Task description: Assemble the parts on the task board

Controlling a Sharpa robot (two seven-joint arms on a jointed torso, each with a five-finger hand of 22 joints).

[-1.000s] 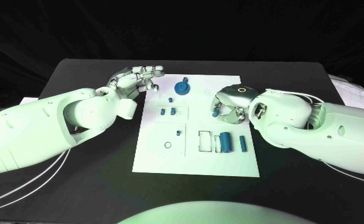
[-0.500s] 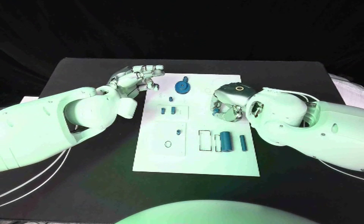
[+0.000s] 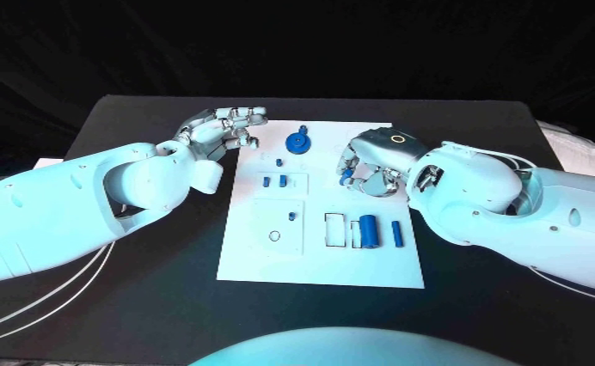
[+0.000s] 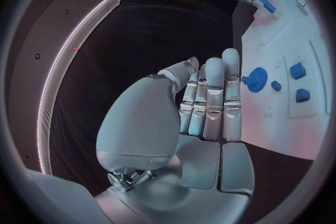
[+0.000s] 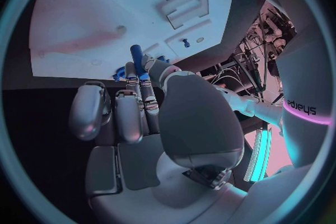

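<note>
The white task board [image 3: 322, 259] lies in the middle of the black table. My right hand [image 3: 372, 164] hovers over the board's right side and pinches a small blue peg [image 5: 138, 57] between thumb and fingers; the left wrist view shows that peg [image 4: 265, 3] too. My left hand [image 3: 230, 128] hangs at the board's far left corner, its fingers [image 4: 213, 95] stretched out and holding nothing. A blue gear [image 3: 297, 140] sits just right of it. Two small blue blocks [image 3: 275, 182], a tiny peg [image 3: 292, 216] and two blue cylinders [image 3: 382, 233] rest on the board.
A thin dark ring [image 3: 274, 235] lies in the near-left field of the board, and an outlined slot [image 3: 336, 230] sits beside the cylinders. Black table [image 3: 149, 297] surrounds the board on all sides. White cables [image 3: 50, 301] trail at the left.
My right hand has drifted slightly toward the far side of the board with the blue peg still in it. The left hand has stayed where it was.
</note>
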